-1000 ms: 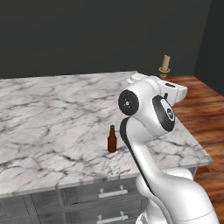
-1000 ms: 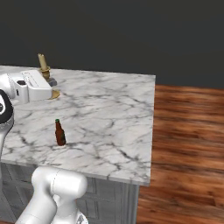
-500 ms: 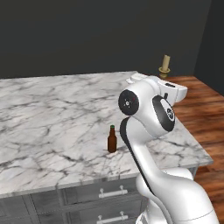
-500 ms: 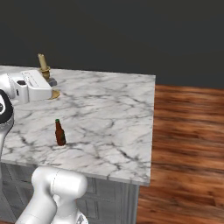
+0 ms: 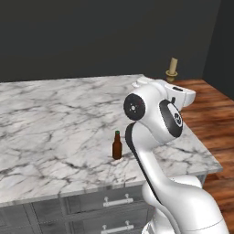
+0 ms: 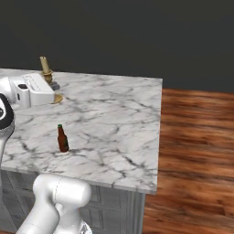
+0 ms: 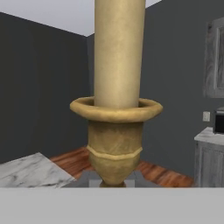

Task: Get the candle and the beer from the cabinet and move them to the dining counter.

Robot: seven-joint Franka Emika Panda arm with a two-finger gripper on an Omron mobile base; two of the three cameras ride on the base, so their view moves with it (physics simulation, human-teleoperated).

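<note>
The candle (image 6: 44, 65), a cream stick in a golden brass holder, is held upright in the air. My gripper (image 6: 48, 88) is shut on its stem, and its round base (image 6: 57, 98) shows beside the hand, well above the marble. From the left base view the candle's top (image 5: 172, 67) rises behind the hand (image 5: 179, 93). In the hand view the candle (image 7: 117, 87) is very close and centred. The beer (image 5: 117, 145), a small brown bottle with a green cap, stands upright and free nearer the front edge (image 6: 62, 138). The cabinet is out of the base views.
The counter ends at its right edge (image 6: 157, 137), with wooden floor (image 6: 196, 151) beyond. Grey drawers with bar handles (image 5: 116, 201) run under the front edge. A dark wall lies behind. The hand view shows a grey cabinet and marble counter (image 7: 210, 148) at its right.
</note>
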